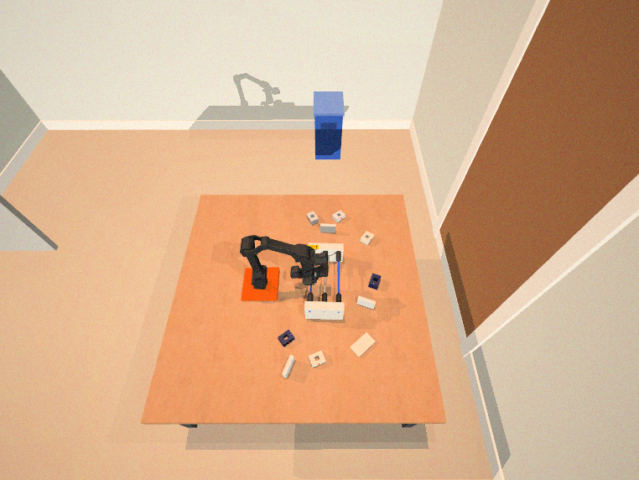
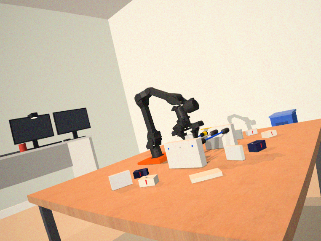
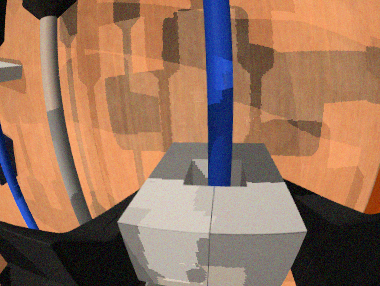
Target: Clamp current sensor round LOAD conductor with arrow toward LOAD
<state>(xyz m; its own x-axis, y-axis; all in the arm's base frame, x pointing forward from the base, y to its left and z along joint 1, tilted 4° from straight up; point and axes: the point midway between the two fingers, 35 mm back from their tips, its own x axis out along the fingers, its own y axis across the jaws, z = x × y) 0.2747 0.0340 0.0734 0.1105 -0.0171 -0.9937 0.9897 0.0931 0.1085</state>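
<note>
Red arrows, but no readable words

A red arrow marks each of these: the near-left navy sensor block [image 1: 282,341] [image 2: 137,174], the near white sensor block [image 1: 312,361] [image 2: 152,181], the right-hand navy sensor block [image 1: 371,284] [image 2: 254,146] and two far white blocks. A yellow tag [image 1: 314,247] [image 2: 206,128] carries a dark mark, probably a symbol, too small to read.

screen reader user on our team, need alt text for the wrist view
A pale, block-shaped sensor, its two halves meeting at a thin seam, surrounds a blue conductor between the gripper's dark fingers. To the left in the picture run a grey conductor and another blue one, above a wood-toned table crossed by shadows.
</note>
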